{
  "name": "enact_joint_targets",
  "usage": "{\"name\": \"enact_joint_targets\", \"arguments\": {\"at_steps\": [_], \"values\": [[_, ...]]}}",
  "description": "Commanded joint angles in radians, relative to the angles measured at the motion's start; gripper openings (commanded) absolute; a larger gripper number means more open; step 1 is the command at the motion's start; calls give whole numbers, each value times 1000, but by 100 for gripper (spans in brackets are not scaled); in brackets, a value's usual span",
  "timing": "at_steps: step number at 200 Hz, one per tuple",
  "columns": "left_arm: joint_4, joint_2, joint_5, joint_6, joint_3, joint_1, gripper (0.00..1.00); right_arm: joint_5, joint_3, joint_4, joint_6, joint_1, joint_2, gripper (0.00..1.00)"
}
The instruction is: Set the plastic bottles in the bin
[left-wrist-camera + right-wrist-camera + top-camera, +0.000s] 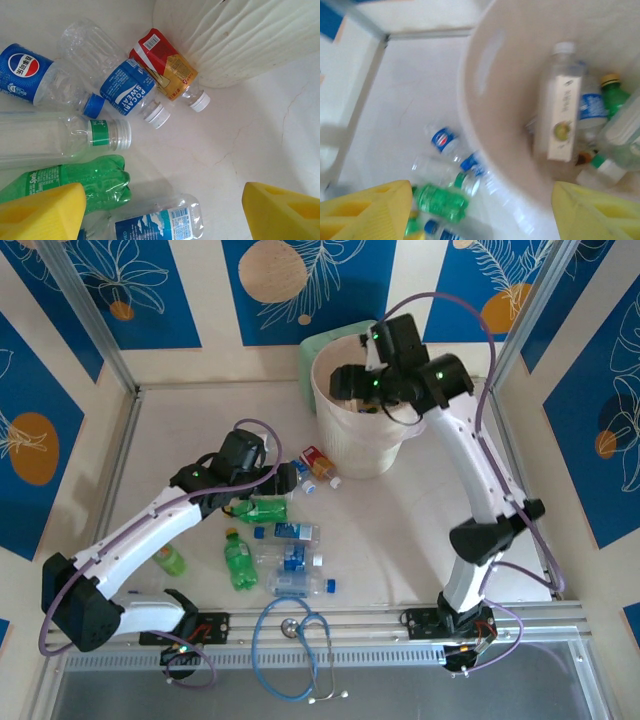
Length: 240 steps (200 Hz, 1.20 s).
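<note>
on the left of the white table the left hand hovers over the loose plastic bottles, its yellow fingers spread wide with nothing between them. right under it lie a crumpled green plastic bottle, partly hidden behind one finger, and a clear bottle with a blue-and-white label in the gap. both lie with their long axes running roughly from finger to finger, so i judge the wrist must turn before the hand can close across either body. beyond them a blue-labelled pocari sweat bottle and a red-and-gold-labelled bottle lie side by side, the red one just at the foot of the big round cream bin. to the right, the right hand hangs above the bin's mouth, fingers apart and empty. a tall clear bottle with a white label lies inside among others. the left arm is much the nearer to what remains on the table.
</note>
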Motion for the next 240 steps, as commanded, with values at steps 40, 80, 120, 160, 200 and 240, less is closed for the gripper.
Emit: {"name": "enact_joint_targets", "arguments": {"at_steps": [40, 80, 120, 160, 200, 240], "values": [[-136, -32, -106, -88, -24, 55, 81, 40, -519, 119, -12, 290, -305, 81], [-101, -27, -39, -150, -56, 114, 81, -53, -847, 180, 55, 502, -363, 87], [-83, -16, -27, -164, -62, 124, 80, -93, -909, 217, 50, 673, -252, 87], [-78, -32, -7, -189, -97, 154, 80, -89, -849, 201, -13, 723, -95, 88], [-76, -44, 25, -206, -132, 197, 80, -67, -805, 181, -37, 766, 25, 88], [-44, -51, 60, -223, -158, 214, 80, -29, -796, 193, -32, 763, 94, 88]]}}
